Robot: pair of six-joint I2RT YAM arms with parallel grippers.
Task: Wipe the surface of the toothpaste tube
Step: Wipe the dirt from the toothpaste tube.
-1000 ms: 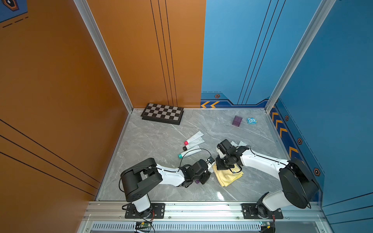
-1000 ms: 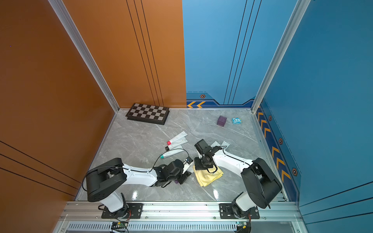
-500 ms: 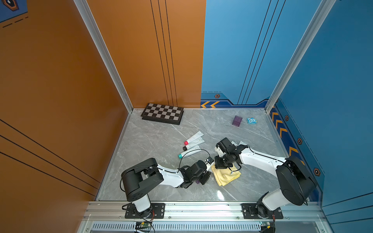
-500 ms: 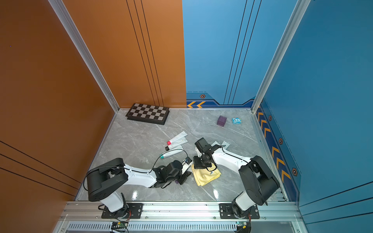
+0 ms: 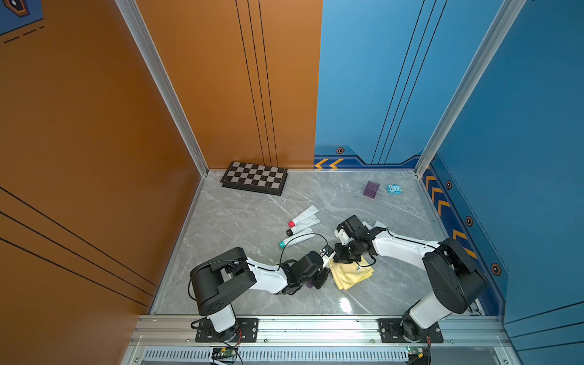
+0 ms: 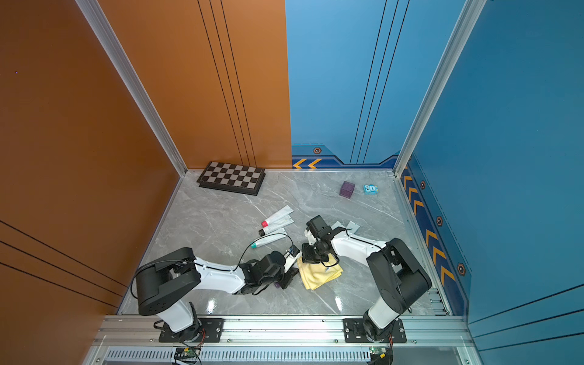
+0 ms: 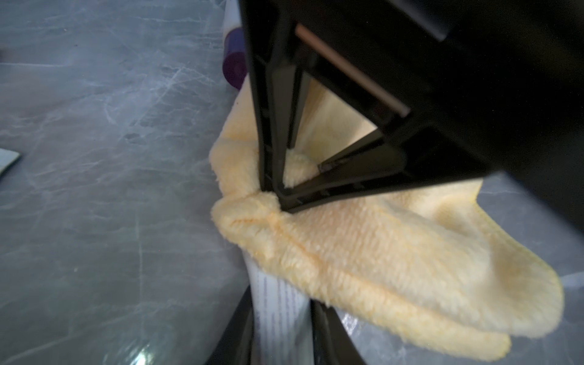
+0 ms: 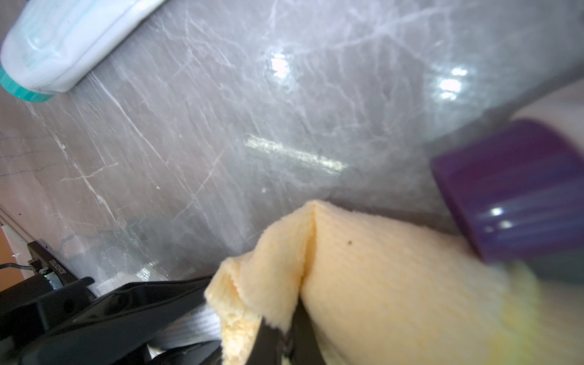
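Lower centre, both top views: left gripper (image 7: pixel 281 328) clamps white purple-capped toothpaste tube (image 8: pixel 512 189); right gripper (image 7: pixel 278 197) pinches yellow terry cloth (image 5: pixel 350 274).

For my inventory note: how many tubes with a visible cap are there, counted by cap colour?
White plastic tube with red cap: 1
White plastic tube with black cap: 1
White plastic tube with teal cap: 1
White plastic tube with purple cap: 2
Total: 5
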